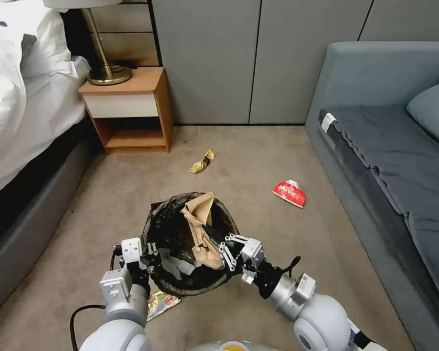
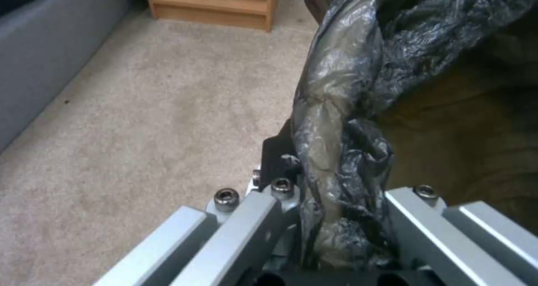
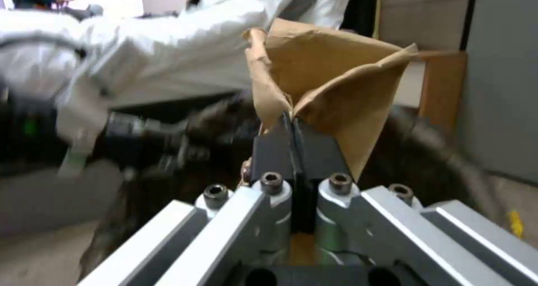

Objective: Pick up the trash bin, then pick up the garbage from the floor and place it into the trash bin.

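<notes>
Bin (image 1: 190, 243) up off the carpet (image 1: 258, 161), held low in front of the robot between the two arms, so first step done. Brown paper (image 1: 200, 229) standing in the bin's mouth, upper end poking above the rim, lower part already inside; judged mid-drop, not yet let go. Still on the floor: red wrapper (image 1: 289, 193) out toward the sofa (image 1: 375, 122), yellow wrapper (image 1: 202, 162) near the nightstand (image 1: 131, 109), and a third wrapper (image 1: 161, 303) close in, partly under the bin. Roughly one piece nearly in, three left, as far as visible.

Left gripper (image 1: 150, 254) at the bin's near-left rim; in the left wrist view (image 2: 330, 218) closed tight on the rim, black bag (image 2: 347, 88) bunched between the fingers (image 2: 246, 218), one inside and one outside the wall. Carrying the bin alone, it seems.

Right gripper (image 1: 227, 248) reaching over the near-right rim into the opening. In the right wrist view (image 3: 294, 143) pads (image 3: 272, 151) pressed nearly together, no real gap, pinching a lower fold of the paper (image 3: 330, 71), which fans up wide above them.
</notes>
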Controlling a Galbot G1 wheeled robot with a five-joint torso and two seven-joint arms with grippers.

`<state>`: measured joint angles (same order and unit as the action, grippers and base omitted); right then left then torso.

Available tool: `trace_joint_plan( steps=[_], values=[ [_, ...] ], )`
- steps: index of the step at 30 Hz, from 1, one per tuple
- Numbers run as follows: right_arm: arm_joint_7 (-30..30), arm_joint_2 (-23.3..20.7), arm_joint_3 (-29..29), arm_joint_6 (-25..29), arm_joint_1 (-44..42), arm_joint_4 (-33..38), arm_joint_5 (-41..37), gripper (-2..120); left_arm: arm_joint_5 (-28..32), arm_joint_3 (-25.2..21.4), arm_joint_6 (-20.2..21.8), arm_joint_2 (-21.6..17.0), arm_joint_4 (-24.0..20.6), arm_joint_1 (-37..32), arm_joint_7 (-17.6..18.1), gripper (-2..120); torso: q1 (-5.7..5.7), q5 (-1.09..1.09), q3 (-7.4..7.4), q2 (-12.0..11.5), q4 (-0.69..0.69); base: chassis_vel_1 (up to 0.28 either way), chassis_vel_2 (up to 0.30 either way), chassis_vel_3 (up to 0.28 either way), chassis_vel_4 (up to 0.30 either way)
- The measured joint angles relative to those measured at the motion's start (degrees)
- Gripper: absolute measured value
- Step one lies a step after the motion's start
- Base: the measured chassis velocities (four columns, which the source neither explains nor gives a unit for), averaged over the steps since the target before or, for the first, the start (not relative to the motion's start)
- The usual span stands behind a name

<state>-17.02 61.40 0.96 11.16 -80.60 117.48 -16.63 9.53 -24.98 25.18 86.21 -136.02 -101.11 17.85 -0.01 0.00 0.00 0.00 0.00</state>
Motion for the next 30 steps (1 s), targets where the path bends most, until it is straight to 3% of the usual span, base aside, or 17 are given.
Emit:
trace_joint_plan(
  steps=[2,4,6,7,22,24,26,30],
  values=[
    [0.0,-0.1,-0.3,-0.1,-0.1,-0.4,0.5,1,0.0,0.0,0.0,0.0,0.0,0.1,0.0,0,0.0,0.0,0.0,0.0,0.0,0.0,0.0,0.0,0.0],
    [0.3,-0.3,-1.0,-0.1,-0.4,-1.3,1.7,12,0.1,0.0,0.2,0.0,0.0,0.2,0.0,0,0.0,0.0,0.0,0.0,0.0,0.0,0.0,0.0,0.0],
    [0.3,-0.4,-1.2,-0.1,-0.5,-1.5,2.1,15,0.1,0.1,0.2,0.0,-0.1,0.2,0.0,0,0.0,0.0,0.0,0.0,0.0,0.0,0.0,0.0,0.0],
    [0.4,-0.6,-1.4,-0.1,-0.5,-1.7,2.4,23,0.1,0.1,0.2,0.0,-0.1,0.3,0.0,0,0.0,0.0,0.01,0.0,-0.01,0.0,0.0,0.0,0.0],
    [0.9,-1.4,-1.5,-0.9,0.7,-0.5,3.1,72,-0.5,0.5,0.2,-0.1,-0.1,0.4,-0.1,0,0.0,0.0,0.01,0.0,0.0,0.0,0.0,0.0,0.0],
    [1.2,-1.3,-1.1,-0.8,0.7,0.6,3.4,84,-0.6,0.5,0.2,-0.1,-0.1,0.3,-0.1,0,0.0,0.0,0.01,0.0,0.0,0.0,0.0,0.0,0.0],
    [1.6,-1.0,-0.7,-0.6,0.7,1.5,3.7,87,-0.7,0.5,0.2,-0.1,-0.1,0.3,-0.1,0,0.0,0.0,0.01,0.0,0.0,0.0,0.0,0.0,0.0],
    [7.8,2.7,2.2,0.6,0.2,8.4,6.0,100,-0.9,0.5,0.0,-0.1,0.4,0.3,-0.1,0,0.0,-0.01,0.01,0.0,0.01,0.0,0.0,0.0,0.0]
  ],
)
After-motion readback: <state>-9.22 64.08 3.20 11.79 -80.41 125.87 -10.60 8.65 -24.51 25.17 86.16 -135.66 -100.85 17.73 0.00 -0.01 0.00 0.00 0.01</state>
